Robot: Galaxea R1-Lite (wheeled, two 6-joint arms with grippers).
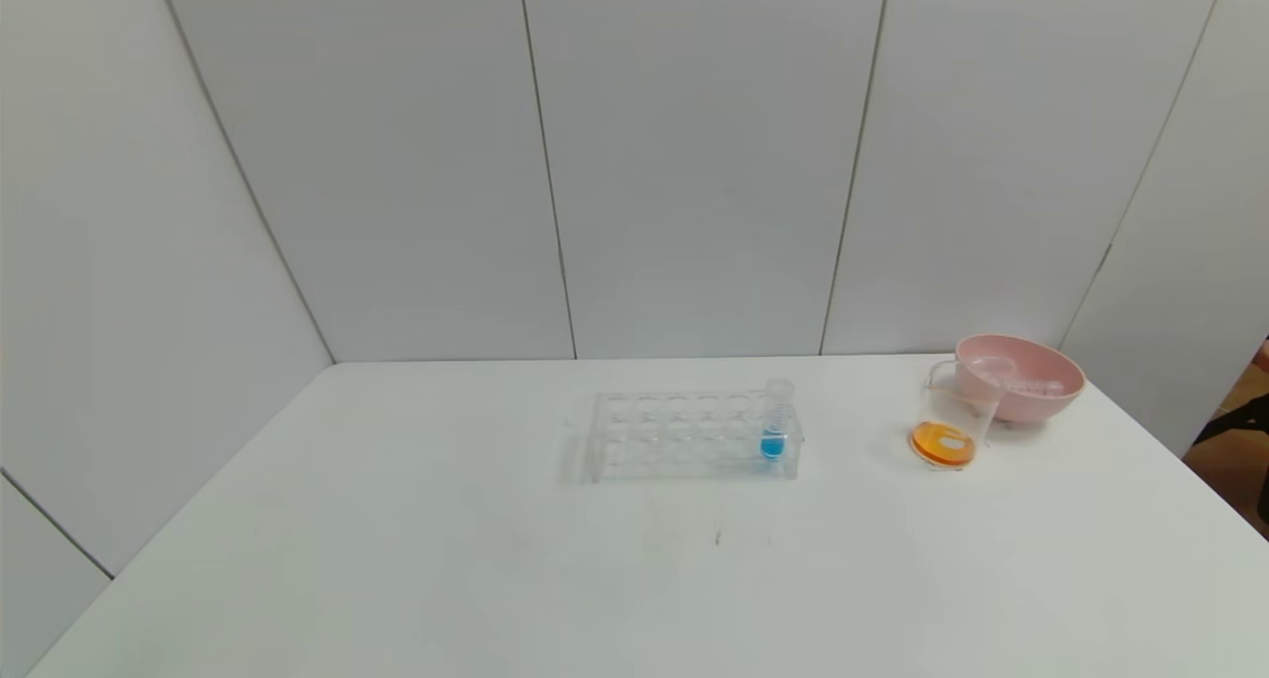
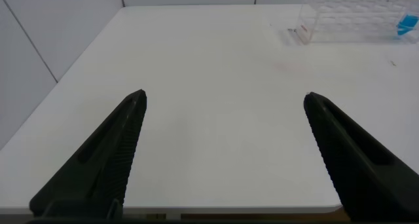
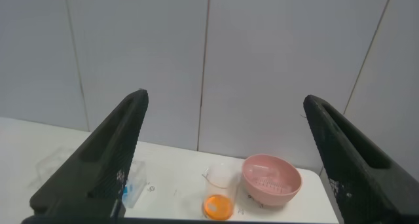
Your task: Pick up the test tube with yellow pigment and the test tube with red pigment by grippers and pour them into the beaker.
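The beaker [image 1: 957,415] stands at the right of the table and holds orange liquid at its bottom; it also shows in the right wrist view [image 3: 219,192]. No tube with yellow or red liquid is in view. Clear tubes [image 1: 1031,387] lie in the pink bowl. Neither gripper shows in the head view. My left gripper [image 2: 224,96] is open and empty over the table's near left part. My right gripper [image 3: 224,96] is open and empty, held back from the table's near edge and facing the beaker from a distance.
A pink bowl [image 1: 1041,407] stands right behind the beaker, touching or nearly touching it; it also shows in the right wrist view [image 3: 272,196]. A clear tube rack [image 1: 684,438] sits mid-table with one blue-liquid tube [image 1: 774,422] at its right end. White wall panels close the back and sides.
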